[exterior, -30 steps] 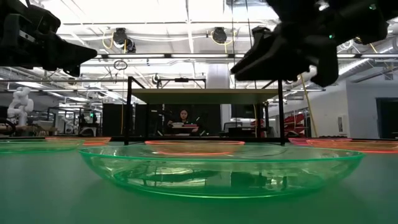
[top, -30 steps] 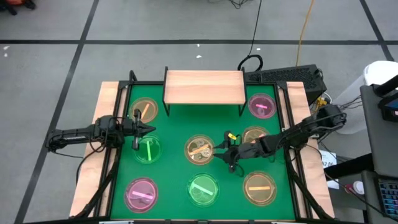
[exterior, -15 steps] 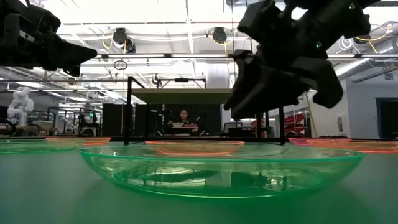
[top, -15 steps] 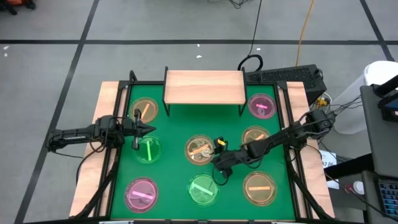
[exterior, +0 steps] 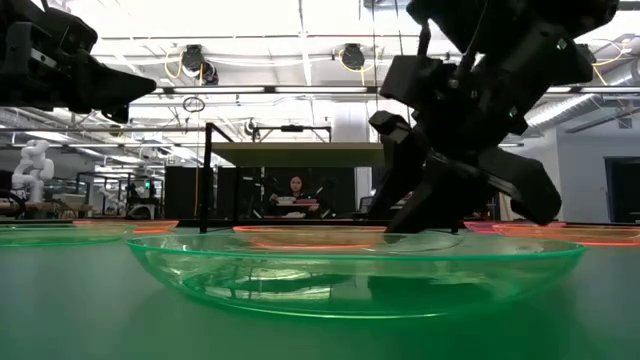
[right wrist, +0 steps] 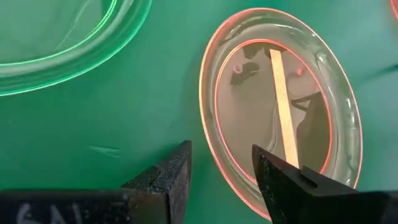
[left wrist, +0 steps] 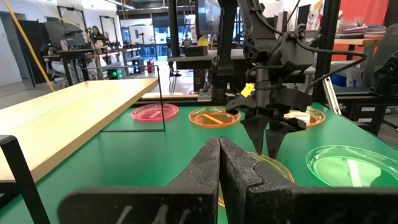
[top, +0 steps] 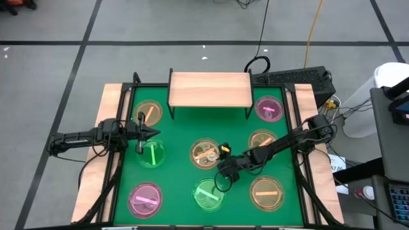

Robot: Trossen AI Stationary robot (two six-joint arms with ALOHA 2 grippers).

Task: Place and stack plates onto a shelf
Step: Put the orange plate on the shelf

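Observation:
Several small tinted plates lie flat on the green table point(top: 179, 176). The light-wood shelf point(top: 209, 89) stands at the far middle with nothing on it. My right gripper point(top: 220, 167) is open and slants down at the near-right rim of the middle amber plate point(top: 204, 153). In the right wrist view its fingers point(right wrist: 168, 180) stand on either side of that rim point(right wrist: 211, 155), and no touch shows. A green plate point(top: 209, 195) lies just nearer. My left gripper point(top: 144, 133) hangs shut and level over the table's left side, beyond another green plate point(top: 152, 154).
Other plates lie around: amber point(top: 149, 112) at far left, pink point(top: 146, 198) at near left, amber point(top: 266, 193) at near right, amber point(top: 262, 139) under my right arm, and pink point(top: 269, 108) at far right. Black shelf legs point(top: 170, 110) stand on the table. A person sits in the room beyond point(exterior: 295, 190).
My right gripper has come down and a little toward the table's near-left, tipping its fingers more steeply downward until they stand at the middle amber plate's rim. The plates and my left arm have kept still.

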